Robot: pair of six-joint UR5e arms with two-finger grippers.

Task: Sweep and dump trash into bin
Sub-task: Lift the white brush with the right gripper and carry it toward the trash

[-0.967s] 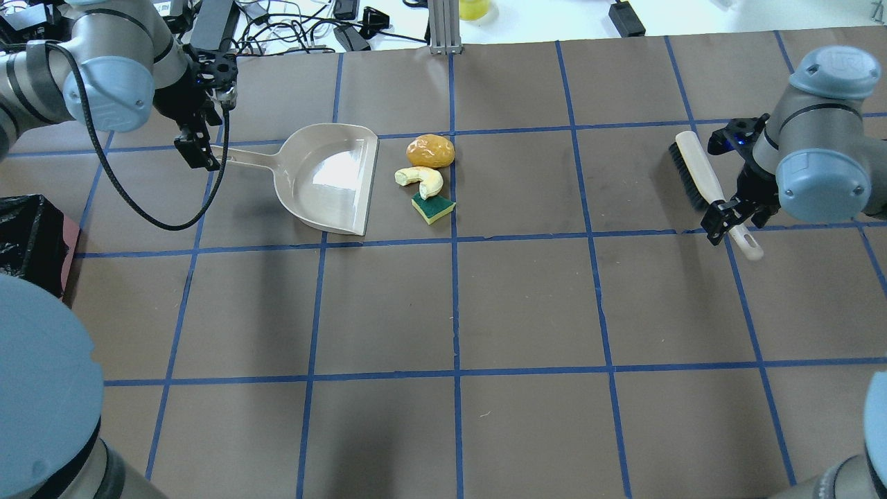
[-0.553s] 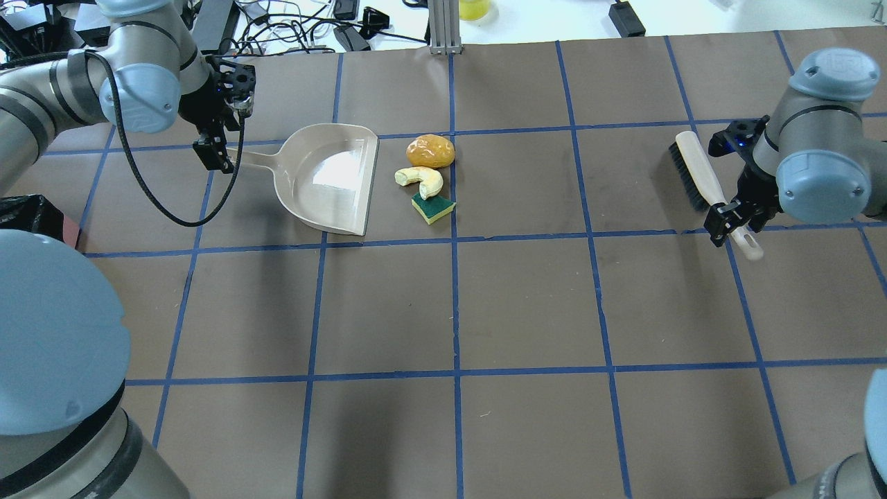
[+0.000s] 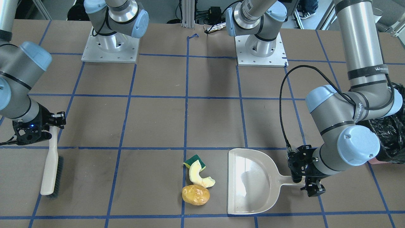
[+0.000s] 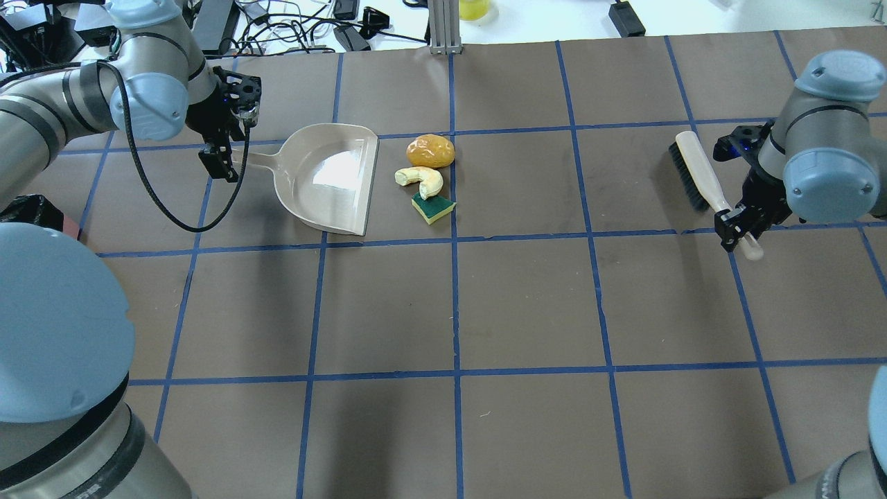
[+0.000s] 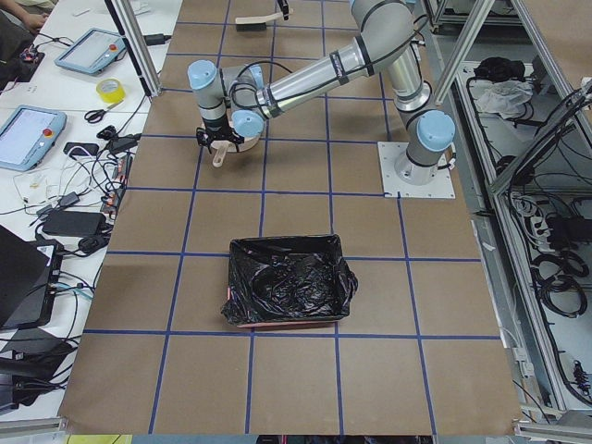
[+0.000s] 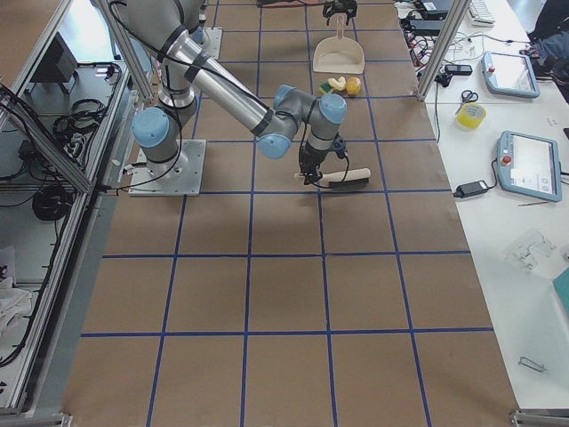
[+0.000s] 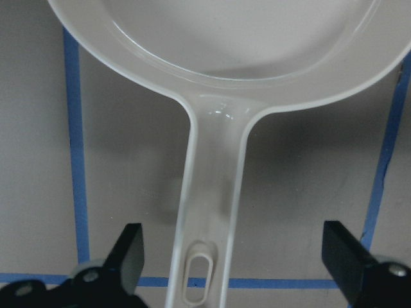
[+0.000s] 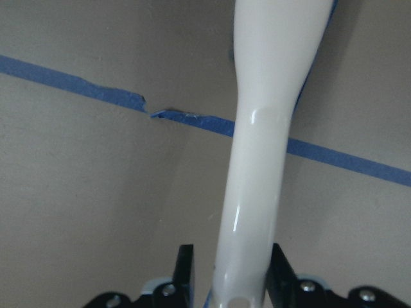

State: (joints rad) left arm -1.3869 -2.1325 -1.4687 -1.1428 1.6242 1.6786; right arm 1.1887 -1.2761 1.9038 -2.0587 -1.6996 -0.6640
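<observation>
Now my left hand (image 4: 220, 163) has shifted over the dustpan (image 4: 332, 180) handle, jaws wide, not gripping; right hand (image 4: 736, 231) is closing on the brush (image 4: 695, 170). Trash (image 4: 431, 181) lies unswept just beside the pan mouth on the worktop (image 4: 527, 298).

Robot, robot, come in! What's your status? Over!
Left gripper open, straddling dustpan handle. Right gripper around brush handle, clamp unclear. Trash, three pieces, on table by empty dustpan mouth. Nothing between them. Over.
</observation>
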